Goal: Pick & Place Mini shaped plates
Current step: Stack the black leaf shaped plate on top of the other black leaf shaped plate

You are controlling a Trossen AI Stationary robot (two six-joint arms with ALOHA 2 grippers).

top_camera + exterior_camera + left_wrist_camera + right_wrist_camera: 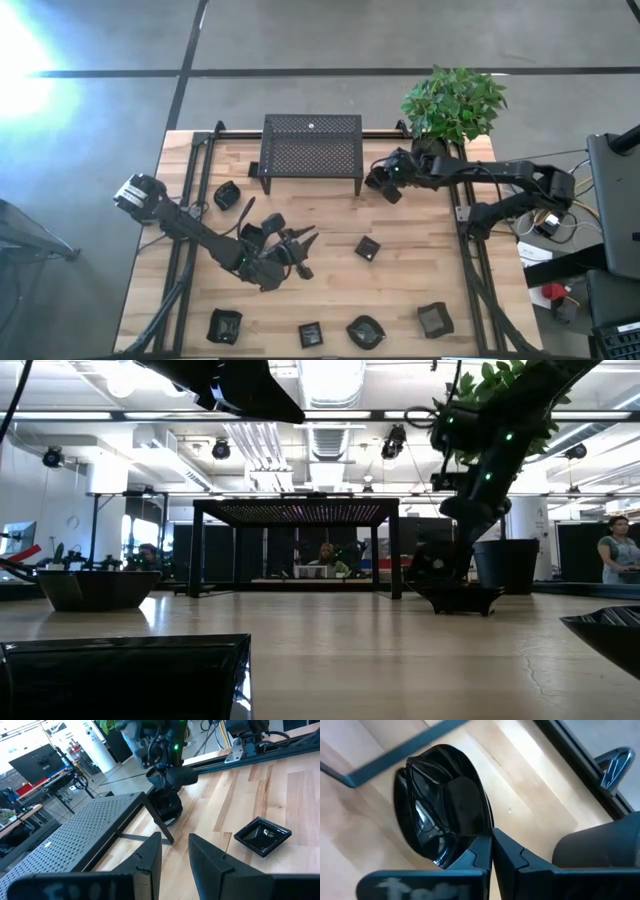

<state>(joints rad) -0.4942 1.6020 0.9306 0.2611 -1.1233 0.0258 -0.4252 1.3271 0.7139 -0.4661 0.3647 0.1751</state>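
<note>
Right gripper [385, 185] at centre-right of the high view, just right of the black mesh stand [311, 148] and left of the potted plant [452, 105]; fingers pressed together on the rim of a round glossy mini plate [437, 815], clearest in the right wrist view, where the dish fills the left half of the frame over the wooden table [420, 260]. In the low view, the same plate seen right of centre, at or just above the tabletop — contact with the wood cannot be told. Left gripper [300, 255] lower left of centre in the high view, fingers [212, 862] part-way open with nothing between them, pointing toward the stand. Dark shapes around the left gripper head are mostly the gripper's own parts; individual shapes hard to separate there. Square mini plate [367, 249] alone just right of centre, also in the left wrist view at right. Another plate [226, 194] at mid-left, beside the stand's left leg. Four more along the lower edge of the high view — lower left [224, 325], bottom centre [310, 335], right of that [365, 331], lower right [435, 319].
</note>
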